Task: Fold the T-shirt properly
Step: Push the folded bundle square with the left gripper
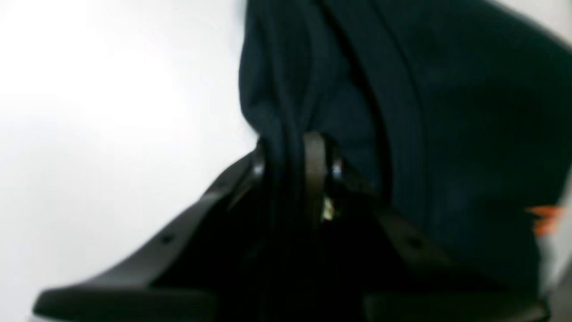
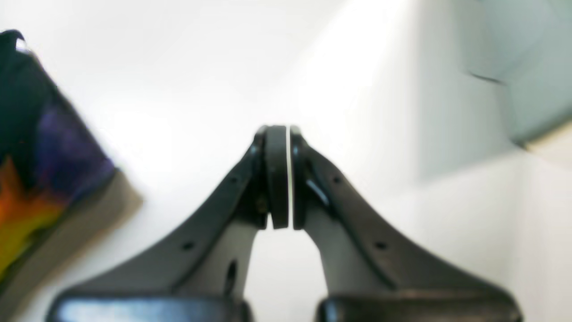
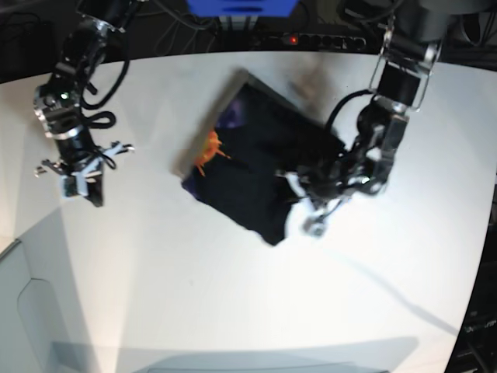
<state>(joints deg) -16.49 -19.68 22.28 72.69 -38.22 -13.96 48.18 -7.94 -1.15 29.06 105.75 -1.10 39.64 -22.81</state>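
The white bench (image 3: 194, 287) carries the black T-shirt (image 3: 256, 167), folded at frame centre, its orange-and-purple print (image 3: 210, 149) showing no readable writing. The left gripper (image 1: 297, 154) fingers pinch its right edge. The right gripper (image 2: 282, 176), far left, has fingers closed, empty.

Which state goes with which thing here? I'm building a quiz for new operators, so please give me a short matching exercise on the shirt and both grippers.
Things:
1. left gripper
2. right gripper
3. T-shirt
4. table

States:
A. shut, holding nothing, off to the side
B. white, bare surface
C. black, partly folded, orange print showing
D. shut on dark cloth

Pairs: 1-D, 2-A, 3-C, 4-B
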